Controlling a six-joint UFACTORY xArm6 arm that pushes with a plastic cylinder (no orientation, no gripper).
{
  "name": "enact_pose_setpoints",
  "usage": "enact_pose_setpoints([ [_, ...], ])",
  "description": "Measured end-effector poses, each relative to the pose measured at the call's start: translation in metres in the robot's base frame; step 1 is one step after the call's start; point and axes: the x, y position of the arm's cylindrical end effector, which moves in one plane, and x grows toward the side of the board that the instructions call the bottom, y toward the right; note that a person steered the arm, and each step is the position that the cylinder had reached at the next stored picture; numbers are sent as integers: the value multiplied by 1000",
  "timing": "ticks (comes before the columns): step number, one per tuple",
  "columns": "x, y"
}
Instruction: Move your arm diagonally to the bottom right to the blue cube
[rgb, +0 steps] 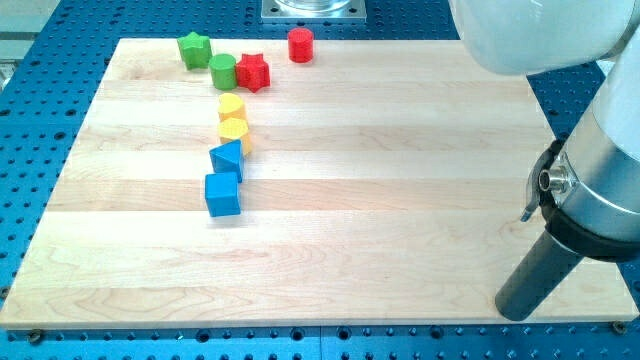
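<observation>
Jaws do not exist on this arm; it ends in a rod. Near the wooden table's (400, 200) top-left corner sit a green star (194, 49), green cylinder (223, 71), red star (254, 72) and red cylinder (300, 45). Below them, yellow blocks (233, 118), a blue triangular block (228, 159), then the blue cube (222, 194), left of centre. My tip (516, 310) rests near the bottom-right corner, well apart.

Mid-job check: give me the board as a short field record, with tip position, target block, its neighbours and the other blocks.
tip: my tip sits near the board's bottom right corner, far from every block
target: blue cube, left of centre, untouched
nearest neighbour: blue triangular block, just above the cube, touching or nearly so
yellow: two yellow blocks stacked in a column above that
top cluster: green star, green cylinder, red star, red cylinder
surface: wooden board
</observation>
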Motion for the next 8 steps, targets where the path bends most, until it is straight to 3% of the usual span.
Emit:
enact_pose_setpoints([
  [8,-5,-10],
])
